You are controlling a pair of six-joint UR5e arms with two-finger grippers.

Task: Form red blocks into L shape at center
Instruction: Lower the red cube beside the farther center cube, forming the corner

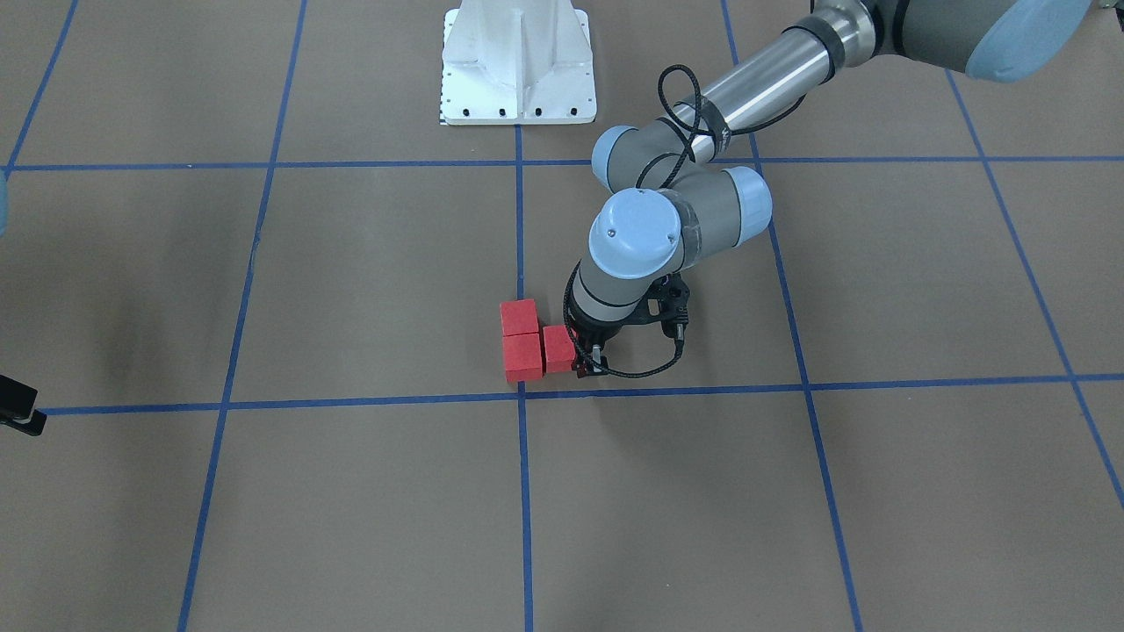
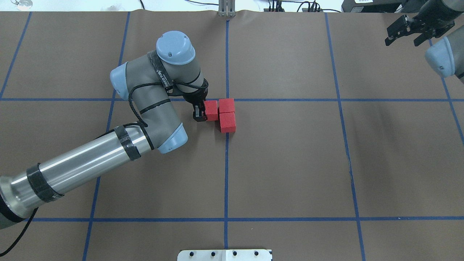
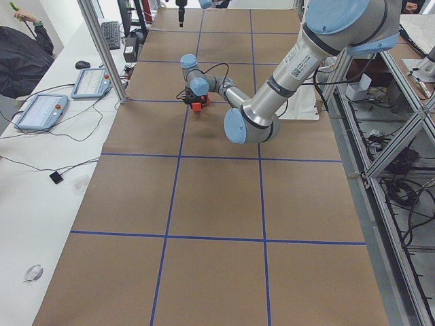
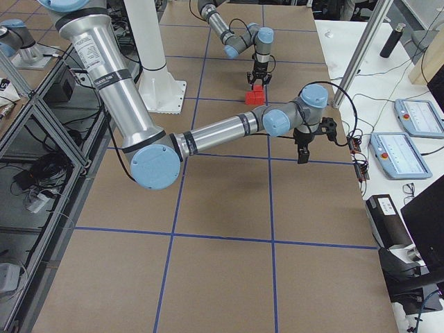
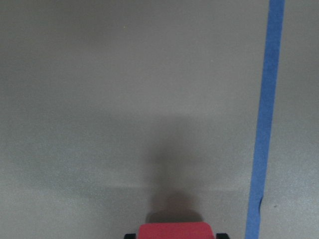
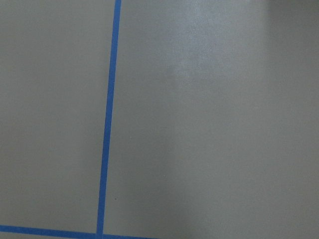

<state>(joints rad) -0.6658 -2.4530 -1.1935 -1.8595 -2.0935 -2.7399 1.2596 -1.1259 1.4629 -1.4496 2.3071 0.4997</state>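
Three red blocks lie together just on the robot's side of the center crossing (image 2: 227,99). Two of them (image 2: 226,105) (image 2: 227,122) sit in a row along the blue line. The third block (image 2: 211,110) sits beside the far one, so the three make an L. My left gripper (image 2: 201,113) is low over the table and shut on that third block, which shows between the fingertips in the left wrist view (image 5: 177,231). In the front view this block (image 1: 558,348) sits beside the other two (image 1: 520,318) (image 1: 523,358). My right gripper (image 2: 404,32) is open and empty, raised at the far right.
The white robot base (image 1: 518,61) stands at the table's near edge behind the blocks. Tablets (image 3: 41,112) and cables lie on the side bench beyond the table's far edge, next to a metal post (image 3: 102,47). The right wrist view shows only bare brown paper and blue tape (image 6: 107,124).
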